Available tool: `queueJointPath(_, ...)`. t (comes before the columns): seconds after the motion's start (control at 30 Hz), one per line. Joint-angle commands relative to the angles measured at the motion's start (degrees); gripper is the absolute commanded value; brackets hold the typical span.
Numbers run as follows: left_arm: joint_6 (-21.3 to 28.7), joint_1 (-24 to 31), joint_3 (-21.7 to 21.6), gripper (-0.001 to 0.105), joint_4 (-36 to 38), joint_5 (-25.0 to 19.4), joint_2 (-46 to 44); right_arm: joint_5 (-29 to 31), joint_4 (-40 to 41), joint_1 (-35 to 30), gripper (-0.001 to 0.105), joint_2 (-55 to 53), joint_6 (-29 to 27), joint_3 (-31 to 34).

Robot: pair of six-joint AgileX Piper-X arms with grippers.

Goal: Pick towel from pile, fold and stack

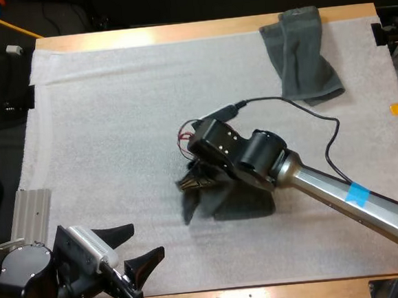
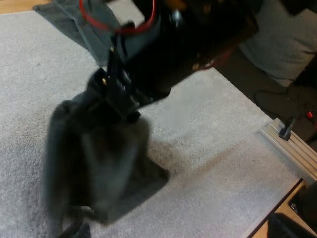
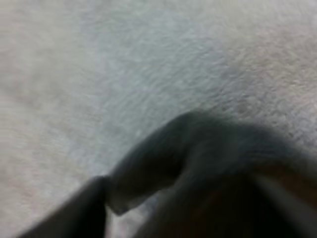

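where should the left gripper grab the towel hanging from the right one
Probably a lower free corner of the hanging towel, approached from the side facing the left gripper, which stands open near the front edge of the mat. The right gripper pinches the towel's top, so the cloth drapes down toward the mat and its bottom hangs loose.

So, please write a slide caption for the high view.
Right gripper holds a grey towel at the middle of the mat; a second towel lies at its far right corner; left gripper open.
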Motion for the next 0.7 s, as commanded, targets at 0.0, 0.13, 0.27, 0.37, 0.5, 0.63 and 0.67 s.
queueJointPath(0.0,-0.80,-0.12,-0.32,0.068,0.07,0.76,0.03,-0.42,1.72,-0.16,0.078,-0.63,-0.85,-1.34)
queueJointPath(0.13,-0.80,-0.12,-0.32,0.068,0.07,0.76,0.03,0.34,7.18,-0.16,0.069,-1.85,-0.72,-2.74)
queueJointPath(0.27,-0.38,-0.12,-0.32,0.068,0.07,0.76,0.03,2.38,15.30,-0.16,0.064,-4.63,-0.72,-2.73)
queueJointPath(0.37,-0.39,-0.12,-0.32,0.068,0.07,0.76,0.03,4.82,21.36,-0.16,0.064,-6.61,-0.72,-2.73)
queueJointPath(0.5,-0.39,-0.12,-0.32,0.068,0.07,0.76,0.03,7.32,26.26,-0.16,0.064,-10.42,-0.25,-1.62)
queueJointPath(0.63,-0.39,-0.12,-0.32,0.068,0.07,0.76,0.03,7.83,27.17,-0.16,0.064,-14.65,2.36,0.94)
queueJointPath(0.67,-0.39,-0.12,-0.32,0.068,0.07,0.76,0.03,7.83,27.16,-0.16,0.064,-16.15,3.46,1.92)
